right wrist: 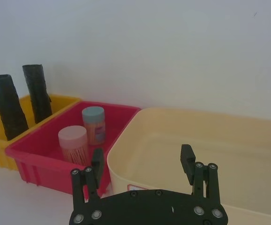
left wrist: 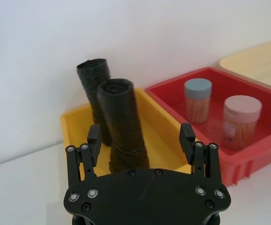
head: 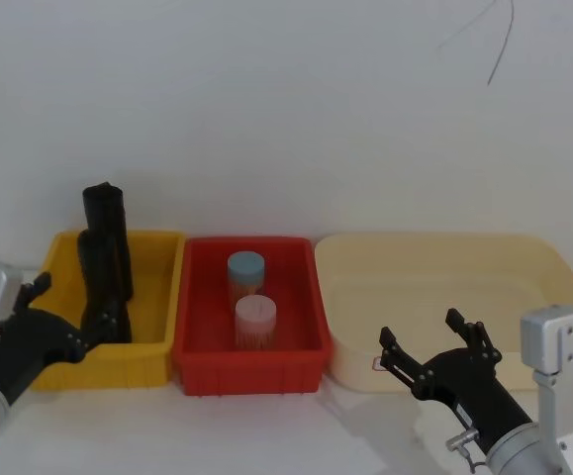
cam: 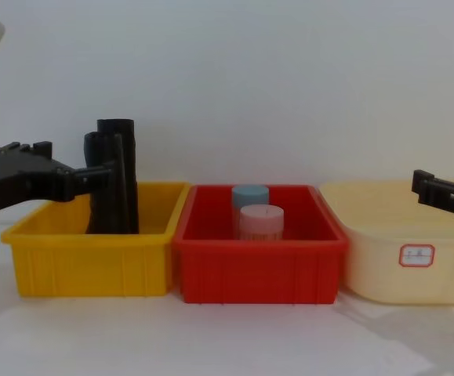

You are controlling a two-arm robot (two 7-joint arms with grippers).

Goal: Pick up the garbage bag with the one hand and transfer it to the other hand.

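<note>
Barely started: the left gripper (left wrist: pixel 140 136) is released, its fingers (left wrist: pixel 94 137) spread wide, still short of the garbage bag (left wrist: pixel 122 119). The left wrist view shows a gap to the plastic on both sides, so no grip is made yet. The bag stands near upright ahead of the fingers in the yellow bin (cam: pixel 93 266), not lifted. The bin's front wall sits just below the fingers and probably limits how low the grasp can go. Farther on stands the second black roll (left wrist: pixel 94 79), close behind the bag; cannot tell if the two touch. It looks like the main thing to bump when the fingers clench. Off to one side of the fingers, well apart, is the red bin (cam: pixel 258 270) with a blue-lidded jar (left wrist: pixel 197 99) and a pink-lidded jar (left wrist: pixel 240 121), both clear of the grasp. Farther over, the right gripper (right wrist: pixel 142 154) hovers at the near rim of the cream tub (right wrist: pixel 210 140), fingers apart and holding nothing. Left to do: reach the bag, clench, lift, carry over the red bin, hand over, let go. A low pass could clip the jars.
</note>
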